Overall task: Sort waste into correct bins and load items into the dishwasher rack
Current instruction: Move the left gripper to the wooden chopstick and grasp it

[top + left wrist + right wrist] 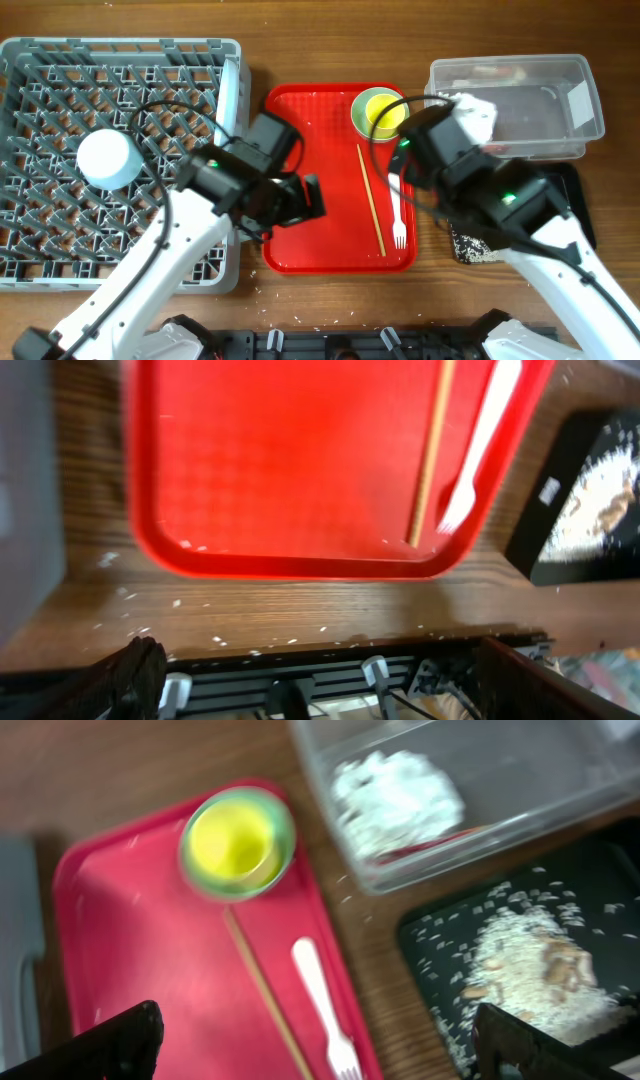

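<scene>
The grey dishwasher rack (60, 240) holds an upturned pale blue bowl (105, 158) and a pale blue plate (232, 95) on edge. On the red tray (320, 130) lie a yellow-green cup (380, 112), a chopstick (371, 200) and a white fork (400, 210). The clear tub (560, 75) holds a white napkin (395, 800) and a red scrap (440, 842). Rice and beige scraps (530, 970) lie in the black tray (440, 935). My left gripper (302, 198) is open and empty over the tray's left part. My right gripper (315, 1040) is open and empty above the red tray's right edge.
Loose rice grains (215, 638) are scattered on the wooden table along the front of the red tray (290, 470). The black tray (585, 215) sits in front of the clear tub at the right. A dark rail (340, 670) runs along the table's front edge.
</scene>
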### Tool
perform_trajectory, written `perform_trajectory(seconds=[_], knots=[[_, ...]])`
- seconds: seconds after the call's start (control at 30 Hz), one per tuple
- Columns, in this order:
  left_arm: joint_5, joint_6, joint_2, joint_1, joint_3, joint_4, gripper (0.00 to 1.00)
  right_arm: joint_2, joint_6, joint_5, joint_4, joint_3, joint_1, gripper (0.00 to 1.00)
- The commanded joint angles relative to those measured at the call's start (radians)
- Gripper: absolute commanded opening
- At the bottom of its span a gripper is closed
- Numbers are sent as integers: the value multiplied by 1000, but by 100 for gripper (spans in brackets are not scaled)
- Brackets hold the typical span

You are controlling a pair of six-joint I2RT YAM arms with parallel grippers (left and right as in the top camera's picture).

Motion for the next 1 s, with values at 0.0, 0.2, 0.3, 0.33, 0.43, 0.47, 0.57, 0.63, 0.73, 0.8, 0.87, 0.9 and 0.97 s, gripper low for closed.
perform_trajectory(seconds=[0.0,0.2,0.3,0.33,0.43,0.47,0.57,0.63,0.73,0.8,0.87,0.9,0.97], knots=[[-18,-86,43,-103,0,71,100,-31,-53,-35,-6,6,-146,100],[-193,-200,223,-264,0,305,100,-28,-206,36,-21,6,-274,100],[-371,-200,328,-314,0,359,99,-28,-203,-5,-20,6,-274,100],[-410,-200,347,-315,0,378,99,-28,-203,-30,-20,6,-274,100],[-523,-192,414,-322,0,476,98,-26,-203,-56,-20,6,-274,100],[-555,-178,435,-330,0,523,96,-24,-202,-56,-20,6,-274,100],[-649,-97,482,-371,0,603,96,-19,-202,-56,-19,6,-274,100],[-702,-79,520,-407,0,628,94,-11,-203,-56,-19,6,-274,100],[-708,-79,560,-427,0,643,85,-11,-203,-56,-18,6,-274,100],[-708,-79,582,-427,0,633,77,-11,-203,-56,-18,6,-274,100],[-683,-80,615,-430,0,624,65,-11,-203,-56,-18,6,-274,100],[-657,-80,626,-430,0,624,65,-11,-203,-56,-18,6,-274,100],[-642,-80,631,-430,0,623,56,-11,-203,-56,-18,6,-274,100]])
